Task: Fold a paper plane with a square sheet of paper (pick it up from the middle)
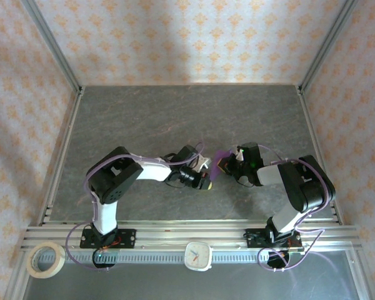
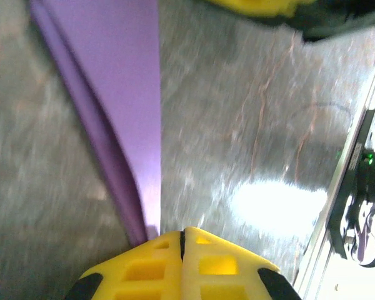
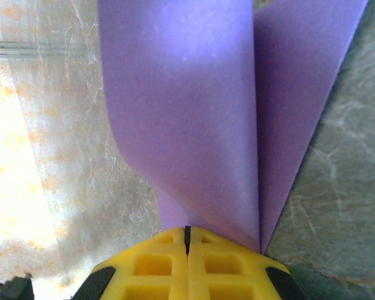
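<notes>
The purple paper plane (image 1: 221, 156) is a folded narrow wedge held above the table's middle, between my two grippers. My right gripper (image 1: 227, 164) is shut on it; in the right wrist view two purple flaps (image 3: 194, 106) rise from the closed yellow fingertips (image 3: 169, 250). My left gripper (image 1: 205, 179) is also shut. In the left wrist view the plane's narrow end (image 2: 122, 112) runs down to the left fingertip (image 2: 156, 250) and vanishes behind it, slightly off the seam. The right gripper's yellow finger (image 2: 256, 5) shows at the top edge of that view.
The grey marbled table (image 1: 175, 119) stretches open behind the grippers, fenced by patterned walls and aluminium posts (image 1: 56, 56). On the near rail lie a roll of tape (image 1: 45, 260) and a small white clock (image 1: 198, 255).
</notes>
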Robot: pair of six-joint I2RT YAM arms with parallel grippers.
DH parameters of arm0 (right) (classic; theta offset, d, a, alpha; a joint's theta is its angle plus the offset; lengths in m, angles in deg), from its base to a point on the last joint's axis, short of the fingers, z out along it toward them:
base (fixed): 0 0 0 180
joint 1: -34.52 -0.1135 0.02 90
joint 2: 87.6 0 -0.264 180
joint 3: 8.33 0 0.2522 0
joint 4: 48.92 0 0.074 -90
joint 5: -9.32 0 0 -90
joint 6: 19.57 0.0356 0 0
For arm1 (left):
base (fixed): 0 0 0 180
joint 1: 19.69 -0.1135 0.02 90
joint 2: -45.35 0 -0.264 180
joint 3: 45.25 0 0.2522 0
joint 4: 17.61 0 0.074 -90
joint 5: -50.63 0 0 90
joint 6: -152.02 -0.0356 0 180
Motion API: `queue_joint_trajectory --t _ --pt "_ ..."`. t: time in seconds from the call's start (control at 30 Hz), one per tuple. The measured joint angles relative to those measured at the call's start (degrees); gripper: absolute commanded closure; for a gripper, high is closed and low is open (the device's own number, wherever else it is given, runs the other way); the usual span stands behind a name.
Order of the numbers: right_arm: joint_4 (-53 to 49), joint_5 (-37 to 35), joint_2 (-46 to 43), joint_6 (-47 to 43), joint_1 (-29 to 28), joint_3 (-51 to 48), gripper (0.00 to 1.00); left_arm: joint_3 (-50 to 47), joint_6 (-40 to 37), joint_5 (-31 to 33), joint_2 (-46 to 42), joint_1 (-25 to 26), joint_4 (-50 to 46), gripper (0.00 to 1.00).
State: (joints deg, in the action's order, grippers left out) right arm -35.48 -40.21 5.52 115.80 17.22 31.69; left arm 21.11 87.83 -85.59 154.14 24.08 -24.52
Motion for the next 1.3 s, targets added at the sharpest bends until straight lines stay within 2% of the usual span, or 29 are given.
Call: queue_joint_trajectory --t 0.2,0.37,0.6,0.8,0.97,1.1,1.3 --pt "0.0 0.0 0.0 0.0 0.0 0.0 0.97 -2.8 -0.6 0.2 -5.2 0.0 -4.9 1.00" --pt "0.0 0.0 0.0 0.0 0.0 0.0 0.97 -2.5 1.6 0.0 -9.4 -0.9 -1.5 1.00" --pt "0.0 0.1 0.0 0.0 0.0 0.0 0.97 4.8 4.7 0.0 -1.9 -1.8 2.8 0.99" --pt "0.0 0.1 0.0 0.0 0.0 0.0 0.97 9.1 5.2 1.8 5.2 -1.8 2.8 0.99" --pt "0.1 0.3 -0.1 0.2 0.1 0.0 0.96 8.8 4.8 3.5 6.8 -1.8 2.7 1.00" --pt "-1.7 -0.2 -0.8 0.1 0.1 0.7 0.94 5.9 4.3 4.3 5.9 -1.8 6.2 1.00" --pt "-10.8 -6.5 -8.0 -2.3 -0.1 4.7 0.95 0.3 3.6 5.1 3.0 -1.9 10.5 1.00"
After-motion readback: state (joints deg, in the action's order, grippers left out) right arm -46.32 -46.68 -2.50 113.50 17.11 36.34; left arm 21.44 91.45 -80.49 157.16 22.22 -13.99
